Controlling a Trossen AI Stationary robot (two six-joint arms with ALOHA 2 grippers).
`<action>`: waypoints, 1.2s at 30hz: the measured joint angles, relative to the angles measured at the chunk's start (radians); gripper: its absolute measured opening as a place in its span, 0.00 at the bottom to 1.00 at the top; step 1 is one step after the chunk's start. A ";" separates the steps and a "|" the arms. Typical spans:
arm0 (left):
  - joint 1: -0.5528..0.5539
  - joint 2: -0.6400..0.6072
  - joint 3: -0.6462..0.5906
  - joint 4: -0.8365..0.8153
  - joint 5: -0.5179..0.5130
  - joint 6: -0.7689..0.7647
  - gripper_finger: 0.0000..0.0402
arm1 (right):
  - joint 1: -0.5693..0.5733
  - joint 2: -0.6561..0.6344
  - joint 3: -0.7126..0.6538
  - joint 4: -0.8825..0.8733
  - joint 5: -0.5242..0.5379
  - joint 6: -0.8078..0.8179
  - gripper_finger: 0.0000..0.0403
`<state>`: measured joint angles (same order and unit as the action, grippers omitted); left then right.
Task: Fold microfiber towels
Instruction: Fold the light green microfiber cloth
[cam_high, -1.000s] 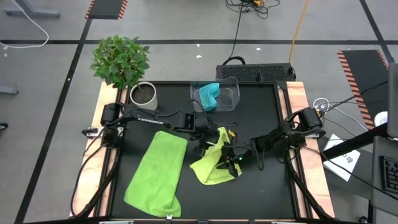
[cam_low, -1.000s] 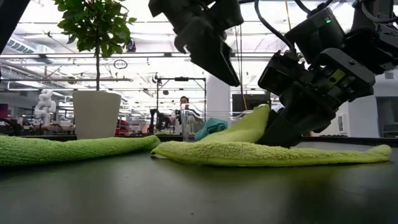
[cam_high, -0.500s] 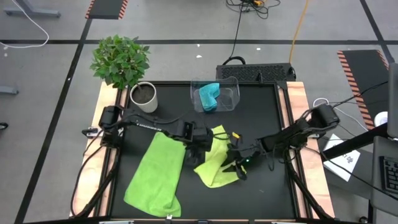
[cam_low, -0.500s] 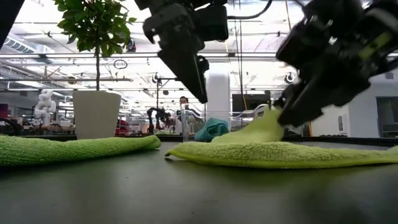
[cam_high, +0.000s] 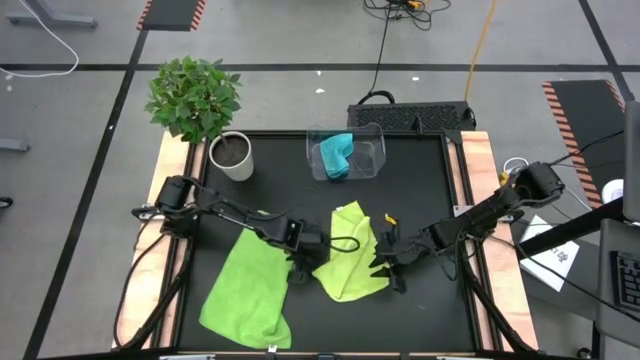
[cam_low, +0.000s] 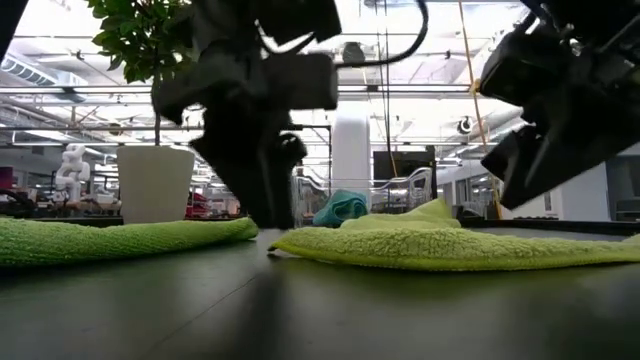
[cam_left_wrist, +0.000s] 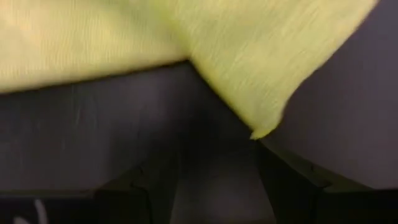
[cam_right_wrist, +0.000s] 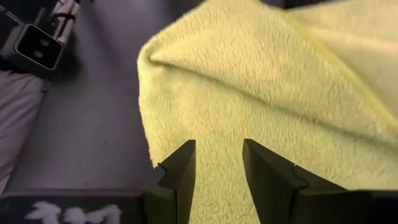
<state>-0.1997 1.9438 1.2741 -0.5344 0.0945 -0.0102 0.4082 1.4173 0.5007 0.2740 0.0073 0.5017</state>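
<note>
Potted plant (cam_high: 200, 105) and clear bin (cam_high: 350, 152) behind green towels (cam_high: 345, 255)

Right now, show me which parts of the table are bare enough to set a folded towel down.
Bare black table lies right of the clear bin, along the right edge and in the near right corner. The strip between the plant pot and bin is free too. The middle is crowded: two green towels with the left gripper and right gripper at them.

Bright overhead hall light here, glare blows out my low view, left wrist view's badly blurred.
</note>
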 joint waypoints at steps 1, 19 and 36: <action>0.000 0.000 -0.013 -0.001 -0.014 -0.004 0.53 | 0.001 0.004 0.000 -0.004 0.000 0.010 0.31; 0.011 0.001 -0.056 0.281 0.271 -0.042 0.53 | 0.005 0.100 0.000 0.010 -0.001 0.031 0.31; -0.045 0.001 -0.055 0.181 -0.093 -0.020 0.53 | 0.004 0.106 -0.001 0.044 0.001 -0.017 0.31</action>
<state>-0.2448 1.9446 1.2190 -0.3531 0.0019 -0.0304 0.4122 1.5234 0.4999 0.3177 0.0085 0.4846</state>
